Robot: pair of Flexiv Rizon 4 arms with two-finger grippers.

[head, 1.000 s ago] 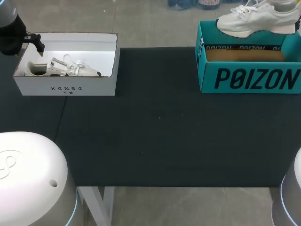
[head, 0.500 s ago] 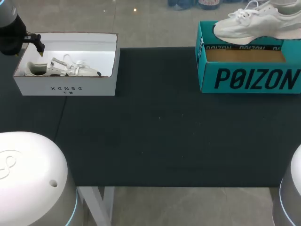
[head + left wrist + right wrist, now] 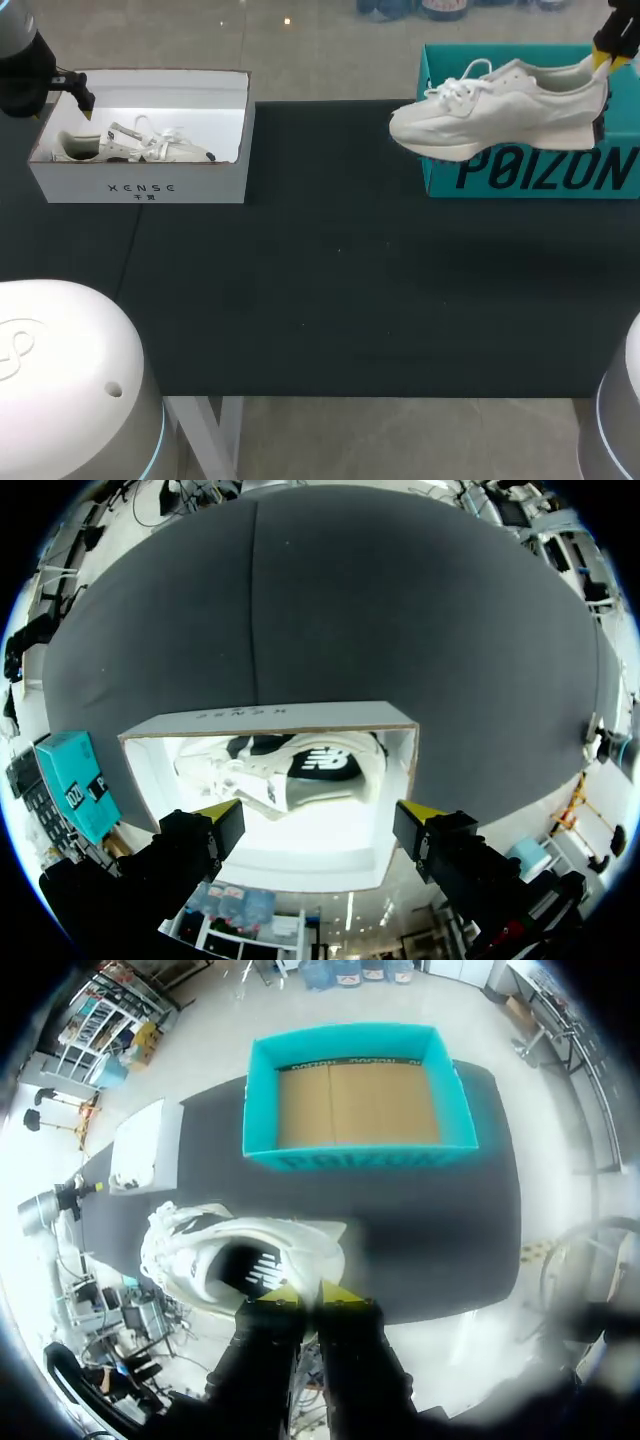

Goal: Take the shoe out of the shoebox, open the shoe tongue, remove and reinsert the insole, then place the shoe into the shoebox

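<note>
The shoe hangs at the head view's upper right, in front of the teal shoebox, its heel clamped in the right gripper. Its long axis lies near level, toe toward frame left. Removal looks done; next comes lowering it onto the table for the tongue.

Bright even light, glare inside the white box
</note>
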